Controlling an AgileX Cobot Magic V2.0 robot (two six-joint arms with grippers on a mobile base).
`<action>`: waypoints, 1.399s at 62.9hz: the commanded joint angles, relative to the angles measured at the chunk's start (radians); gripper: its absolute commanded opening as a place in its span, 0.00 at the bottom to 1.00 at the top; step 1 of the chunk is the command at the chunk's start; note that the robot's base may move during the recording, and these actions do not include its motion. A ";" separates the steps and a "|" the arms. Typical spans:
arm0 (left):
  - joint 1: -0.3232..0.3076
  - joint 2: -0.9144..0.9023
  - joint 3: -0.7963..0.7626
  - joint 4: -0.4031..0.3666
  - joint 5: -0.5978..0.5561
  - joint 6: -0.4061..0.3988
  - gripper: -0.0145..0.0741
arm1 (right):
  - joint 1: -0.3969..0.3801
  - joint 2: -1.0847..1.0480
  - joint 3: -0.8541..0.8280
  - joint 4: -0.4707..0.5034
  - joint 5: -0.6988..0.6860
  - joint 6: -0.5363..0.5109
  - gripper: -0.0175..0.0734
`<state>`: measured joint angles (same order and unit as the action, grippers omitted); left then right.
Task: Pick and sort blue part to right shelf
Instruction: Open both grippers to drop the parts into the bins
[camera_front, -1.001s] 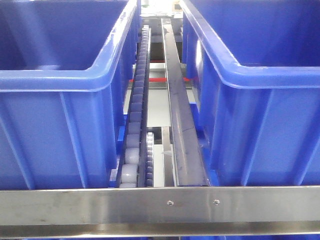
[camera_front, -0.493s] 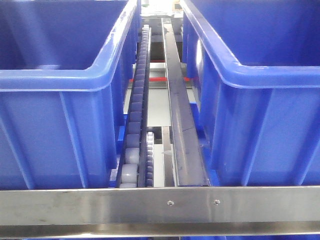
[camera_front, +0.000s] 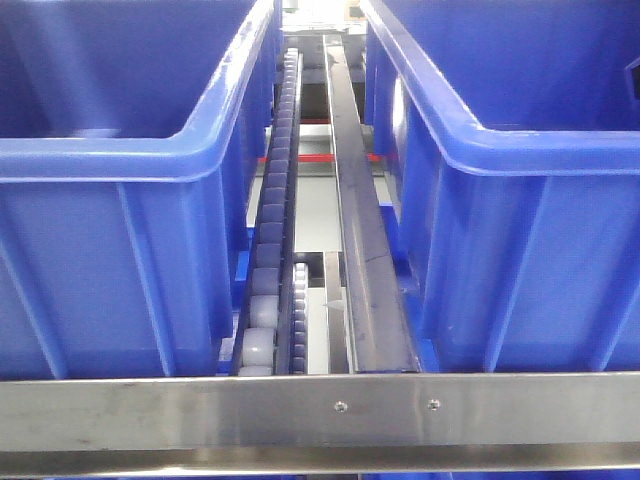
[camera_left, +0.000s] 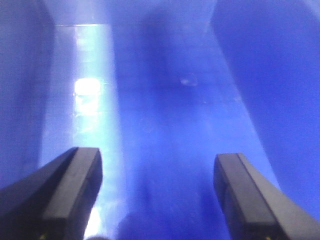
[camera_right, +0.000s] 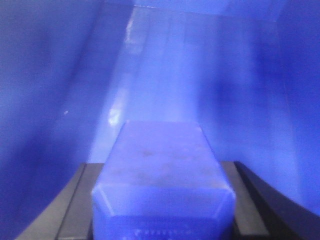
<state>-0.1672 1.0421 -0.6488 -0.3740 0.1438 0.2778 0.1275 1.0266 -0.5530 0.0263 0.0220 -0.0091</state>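
Inside the blue bins, your right gripper (camera_right: 162, 220) clamps the blue part (camera_right: 162, 175) between both fingers, while your left gripper (camera_left: 157, 195) hangs spread wide, holding nothing.

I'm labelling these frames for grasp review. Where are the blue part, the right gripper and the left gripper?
blue part (camera_right: 162, 172): right wrist view, top face.
right gripper (camera_right: 162, 200): right wrist view, midway between fingertips.
left gripper (camera_left: 157, 192): left wrist view, gap between open fingertips.

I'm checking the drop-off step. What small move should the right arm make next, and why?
Probably lower a little, then open. The right pincer grips the blue part between its fingers, inside a blue bin, seemingly above its floor.
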 joint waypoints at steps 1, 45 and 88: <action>-0.007 0.001 -0.054 -0.014 -0.078 0.002 0.78 | -0.001 -0.011 -0.039 -0.001 -0.099 -0.005 0.87; -0.007 -0.130 -0.095 -0.007 -0.058 0.002 0.29 | -0.001 -0.112 -0.039 -0.001 -0.107 -0.005 0.33; -0.005 -0.480 0.052 -0.067 -0.078 -0.002 0.30 | -0.001 -0.404 0.048 0.092 -0.172 0.019 0.22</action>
<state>-0.1672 0.6163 -0.6098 -0.4433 0.1403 0.2778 0.1275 0.6823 -0.5095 0.1158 -0.0803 0.0228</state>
